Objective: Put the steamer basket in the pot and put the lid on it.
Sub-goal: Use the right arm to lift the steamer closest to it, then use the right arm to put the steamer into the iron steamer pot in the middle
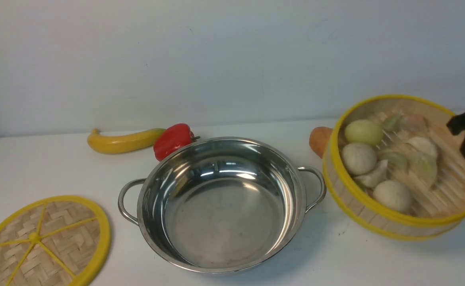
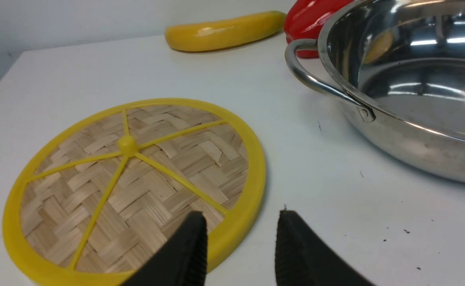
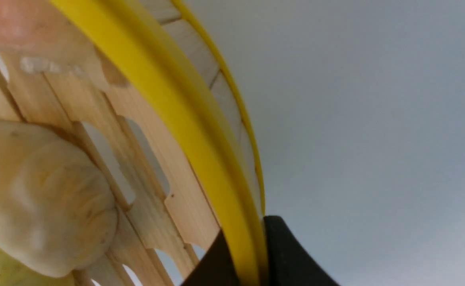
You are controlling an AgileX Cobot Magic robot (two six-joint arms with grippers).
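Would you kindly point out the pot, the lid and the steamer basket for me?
pot [image 1: 224,222], front view, bare inner floor.
lid [image 1: 33,237], front view, central yellow hub.
steamer basket [image 1: 369,217], front view, near side wall.

Even, soft light; blur at the right
Glare streaks cross the pot [image 1: 224,214]; table [image 1: 336,262] shadows are faint. The basket [image 1: 375,218] looks smeared in the front view and out of focus in the right wrist view.

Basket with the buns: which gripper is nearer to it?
Right. The right gripper grips the basket by its rim; the left gripper is open beside the lid, on the pot's other side.
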